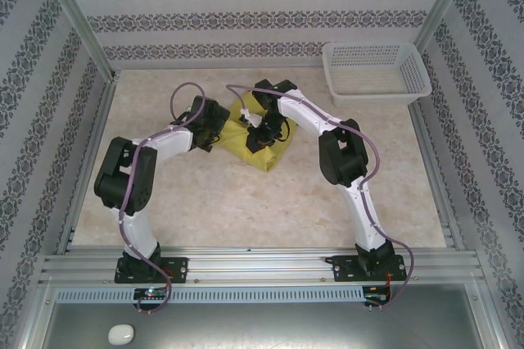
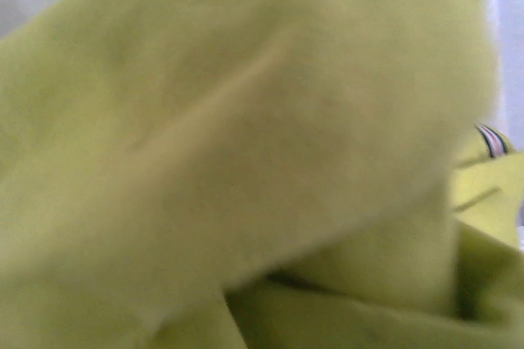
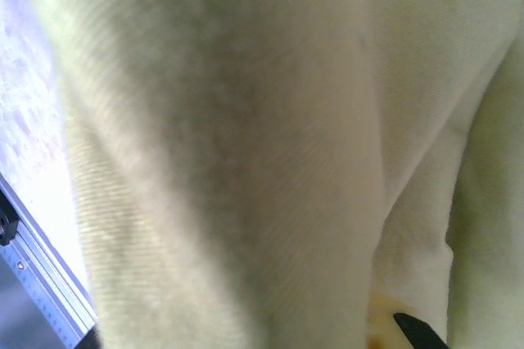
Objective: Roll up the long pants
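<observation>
The left fingers (image 1: 218, 128) and right fingers (image 1: 264, 136) press into the long pants (image 1: 260, 159), bunched in a mustard heap at mid-worktop (image 1: 246, 218). Cloth smothers both, so whether they grasp or stand released cannot be told. Both arms reach forward, elbows raised, bending in toward each other. A striped waistband edge (image 2: 490, 139) peeks out. A white basket (image 1: 372, 93) sits at the far right corner, well apart.

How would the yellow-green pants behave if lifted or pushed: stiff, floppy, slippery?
Probably floppy: the long pants lie bunched in soft folds. The fine-ribbed, matte weave looks grippy, so a push would likely wrinkle them rather than slide them.
</observation>
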